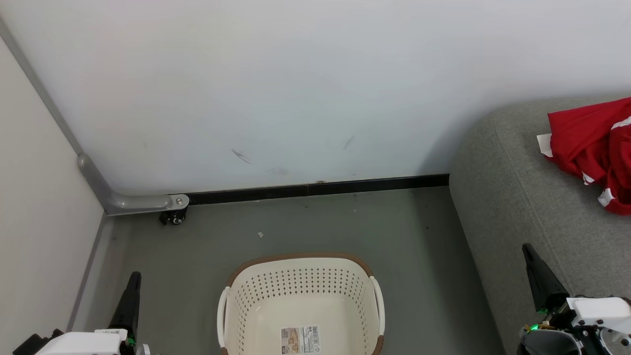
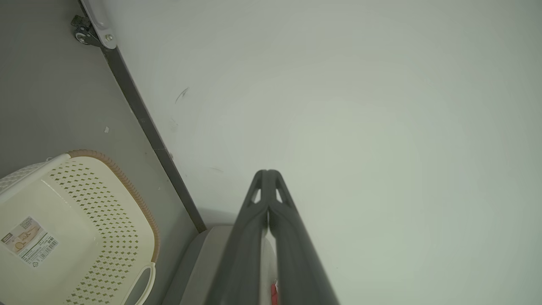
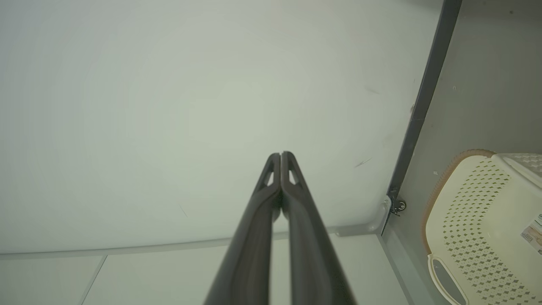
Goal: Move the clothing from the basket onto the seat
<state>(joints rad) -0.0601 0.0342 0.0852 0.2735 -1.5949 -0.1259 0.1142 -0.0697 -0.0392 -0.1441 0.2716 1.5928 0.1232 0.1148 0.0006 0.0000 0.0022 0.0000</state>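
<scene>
The cream-white basket (image 1: pixel 300 305) stands on the grey floor at the bottom centre, holding nothing but the label sticker (image 1: pixel 299 340) on its bottom. Red clothing (image 1: pixel 594 148) with white trim lies crumpled on the grey seat (image 1: pixel 522 197) at the right edge. My left gripper (image 1: pixel 133 278) sits at the lower left, beside the basket, fingers pressed together and holding nothing. My right gripper (image 1: pixel 528 250) rises at the lower right over the seat's front edge, also shut. The basket (image 2: pixel 76 237) and a red sliver of clothing (image 2: pixel 273 292) show in the left wrist view; the basket (image 3: pixel 487 228) shows in the right wrist view too.
A white wall (image 1: pixel 296 88) with a black skirting strip (image 1: pixel 315 190) closes off the far side. A pale partition (image 1: pixel 34 197) with a grey metal foot and small caster (image 1: pixel 173 217) borders the left. Grey floor (image 1: pixel 419 256) lies between basket and seat.
</scene>
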